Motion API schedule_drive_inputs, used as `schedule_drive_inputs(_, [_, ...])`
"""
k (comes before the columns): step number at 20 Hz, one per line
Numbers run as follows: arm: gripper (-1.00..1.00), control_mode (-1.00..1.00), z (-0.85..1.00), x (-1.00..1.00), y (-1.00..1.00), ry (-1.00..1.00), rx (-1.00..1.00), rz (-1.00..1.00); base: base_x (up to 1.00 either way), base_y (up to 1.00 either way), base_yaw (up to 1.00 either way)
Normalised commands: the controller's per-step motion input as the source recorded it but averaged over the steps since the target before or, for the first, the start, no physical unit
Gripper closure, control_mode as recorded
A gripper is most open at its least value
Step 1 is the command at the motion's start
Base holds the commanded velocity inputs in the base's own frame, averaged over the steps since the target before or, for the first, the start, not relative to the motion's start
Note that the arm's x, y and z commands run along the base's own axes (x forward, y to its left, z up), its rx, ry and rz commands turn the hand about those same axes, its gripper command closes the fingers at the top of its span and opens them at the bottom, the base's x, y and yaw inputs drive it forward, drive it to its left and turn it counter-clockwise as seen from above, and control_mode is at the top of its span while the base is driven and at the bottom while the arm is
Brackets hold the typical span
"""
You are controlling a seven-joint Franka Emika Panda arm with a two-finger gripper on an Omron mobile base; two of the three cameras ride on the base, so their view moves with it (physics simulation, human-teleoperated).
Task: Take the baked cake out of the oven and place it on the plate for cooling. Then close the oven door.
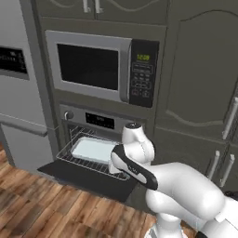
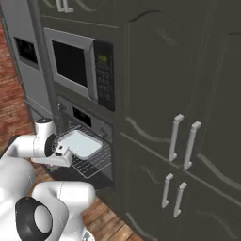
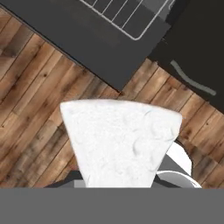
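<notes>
The oven (image 1: 100,120) stands open, and its dark door (image 1: 83,179) lies flat and level. A wire rack (image 1: 76,160) is pulled out over the door and carries a pale whitish-blue tray (image 1: 93,149) with a raised rim. My gripper (image 1: 114,167) hangs at the rack's front right corner, pointing down. In the hand view a white, rough-surfaced wedge of cake (image 3: 120,135) sits in the gripper and hides the fingertips. Below the wedge is wooden floor, with the door's corner (image 3: 87,48) and the rack (image 3: 127,17) above it. The plate is out of view.
A silver-framed microwave (image 1: 100,69) sits above the oven. A steel appliance (image 1: 18,93) stands to the left, and tall dark cabinet doors with bar handles (image 2: 183,136) to the right. Wooden floor (image 1: 42,204) spreads in front of the lowered door.
</notes>
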Motion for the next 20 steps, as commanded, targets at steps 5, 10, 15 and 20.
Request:
schedule_drive_inputs(5, [1.00, 1.00, 0.00, 0.00, 0.00, 0.00, 0.00, 0.00, 0.01, 0.00, 0.64])
schedule_drive_inputs(10, [1.00, 1.00, 0.00, 0.00, 0.00, 0.00, 0.00, 0.00, 0.09, 0.00, 0.58])
schedule_drive_inputs(15, [1.00, 1.00, 0.00, 0.00, 0.00, 0.00, 0.00, 0.00, 0.16, 0.04, 0.53])
schedule_drive_inputs(20, [1.00, 1.00, 0.00, 0.00, 0.00, 0.00, 0.00, 0.00, 0.21, 0.12, 0.49])
